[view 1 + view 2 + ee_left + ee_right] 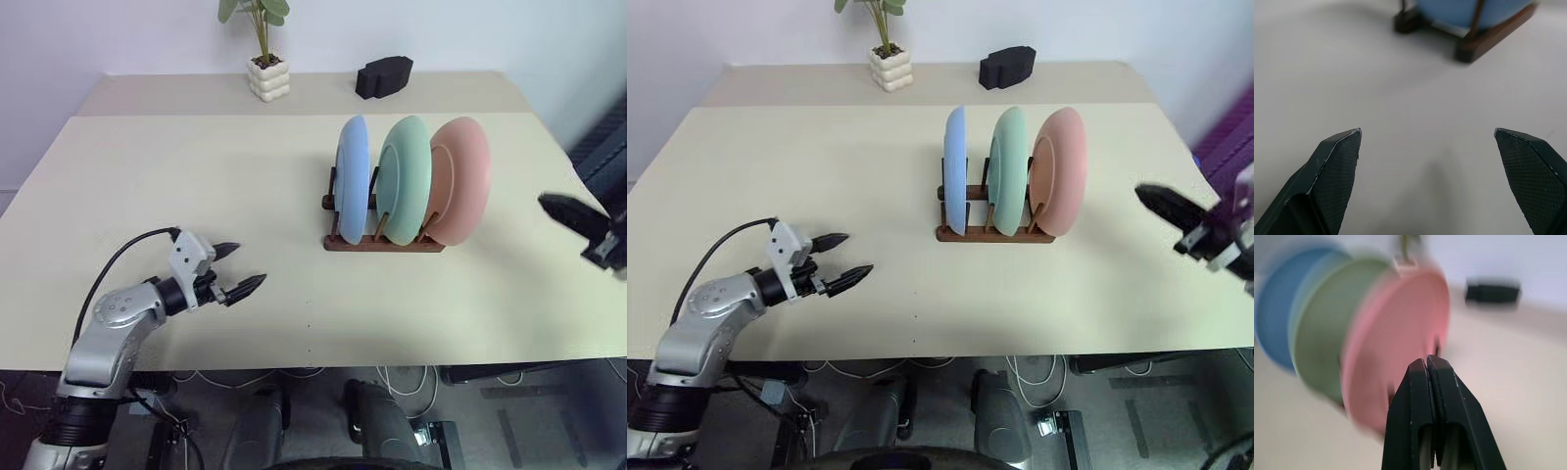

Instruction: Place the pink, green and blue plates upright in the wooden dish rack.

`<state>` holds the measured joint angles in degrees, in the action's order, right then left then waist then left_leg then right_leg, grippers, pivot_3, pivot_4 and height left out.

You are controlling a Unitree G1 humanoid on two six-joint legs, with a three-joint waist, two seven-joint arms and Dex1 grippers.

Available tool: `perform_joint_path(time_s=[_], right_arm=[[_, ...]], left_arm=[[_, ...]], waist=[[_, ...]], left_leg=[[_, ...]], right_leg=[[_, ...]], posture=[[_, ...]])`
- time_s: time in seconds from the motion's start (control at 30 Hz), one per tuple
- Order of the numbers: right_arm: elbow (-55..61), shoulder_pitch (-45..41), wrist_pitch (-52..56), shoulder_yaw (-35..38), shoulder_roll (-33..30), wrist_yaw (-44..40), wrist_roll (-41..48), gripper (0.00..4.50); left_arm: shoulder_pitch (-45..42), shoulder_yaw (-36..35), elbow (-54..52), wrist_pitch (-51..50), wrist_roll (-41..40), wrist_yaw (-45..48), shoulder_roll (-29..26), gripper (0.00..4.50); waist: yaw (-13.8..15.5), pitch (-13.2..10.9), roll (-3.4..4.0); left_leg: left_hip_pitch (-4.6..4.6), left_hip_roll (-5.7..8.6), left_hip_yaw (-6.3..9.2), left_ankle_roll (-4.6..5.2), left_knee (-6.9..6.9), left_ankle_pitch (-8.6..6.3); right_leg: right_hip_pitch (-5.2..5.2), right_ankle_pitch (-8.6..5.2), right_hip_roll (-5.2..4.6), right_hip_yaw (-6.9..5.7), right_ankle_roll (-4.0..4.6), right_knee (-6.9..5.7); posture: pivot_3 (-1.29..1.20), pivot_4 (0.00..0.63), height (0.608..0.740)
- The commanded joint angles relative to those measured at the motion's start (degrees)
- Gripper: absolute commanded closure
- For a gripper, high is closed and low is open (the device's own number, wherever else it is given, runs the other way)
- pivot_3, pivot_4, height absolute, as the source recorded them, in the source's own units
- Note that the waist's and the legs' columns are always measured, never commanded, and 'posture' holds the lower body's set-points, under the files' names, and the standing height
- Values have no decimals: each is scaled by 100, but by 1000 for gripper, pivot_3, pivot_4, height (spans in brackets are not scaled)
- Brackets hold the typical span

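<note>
Standing upright in the small dark reddish-brown wooden dish rack (382, 240): the light blue round plate (353, 178), the pale mint green round plate (406, 179) and the salmon pink round plate (458, 180), side by side between the pegs, in the middle of the pale beige tabletop (196, 186). Hovering low over bare tabletop with fingers spread wide and holding nothing: the left gripper (241, 269), with the rack well ahead of its fingers. Hanging beside the pink plate, apart from it, with fingers pressed together and empty: the right gripper (1161, 203). Judging the plates stiff, smooth, rather light, probably breakable; taking hold best at the upper rim, one finger on each face. Looking already finished, the placing.
</note>
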<state>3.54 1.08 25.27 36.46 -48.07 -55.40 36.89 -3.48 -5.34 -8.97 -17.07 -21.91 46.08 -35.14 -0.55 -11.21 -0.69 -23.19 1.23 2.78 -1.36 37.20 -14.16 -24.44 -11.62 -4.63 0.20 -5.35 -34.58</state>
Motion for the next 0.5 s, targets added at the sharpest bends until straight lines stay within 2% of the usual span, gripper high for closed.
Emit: perform_joint_path(time_s=[0.03,0.2,0.5], right_arm=[[-207,283,-443,-183,273,-45,-295,4484],[-336,334,-875,-647,677,153,-670,4484],[-1015,-222,-1357,-1095,701,68,-953,4484]], left_arm=[[130,-237,-2,217,46,-31,-48,0],[326,-216,65,332,74,-44,11,0],[449,-212,-149,236,33,-79,13,0]], waist=[[-10,1,2],[-18,4,6],[-10,3,2]], left_leg=[[1,-1,0,0,0,0],[26,-5,-27,0,-1,0],[68,-6,-80,5,-7,-4]], right_leg=[[1,0,0,0,0,0],[1,-2,-1,25,0,-23],[5,-11,1,73,-12,-46]], posture=[[0,150,736],[0,150,736],[0,150,736]])
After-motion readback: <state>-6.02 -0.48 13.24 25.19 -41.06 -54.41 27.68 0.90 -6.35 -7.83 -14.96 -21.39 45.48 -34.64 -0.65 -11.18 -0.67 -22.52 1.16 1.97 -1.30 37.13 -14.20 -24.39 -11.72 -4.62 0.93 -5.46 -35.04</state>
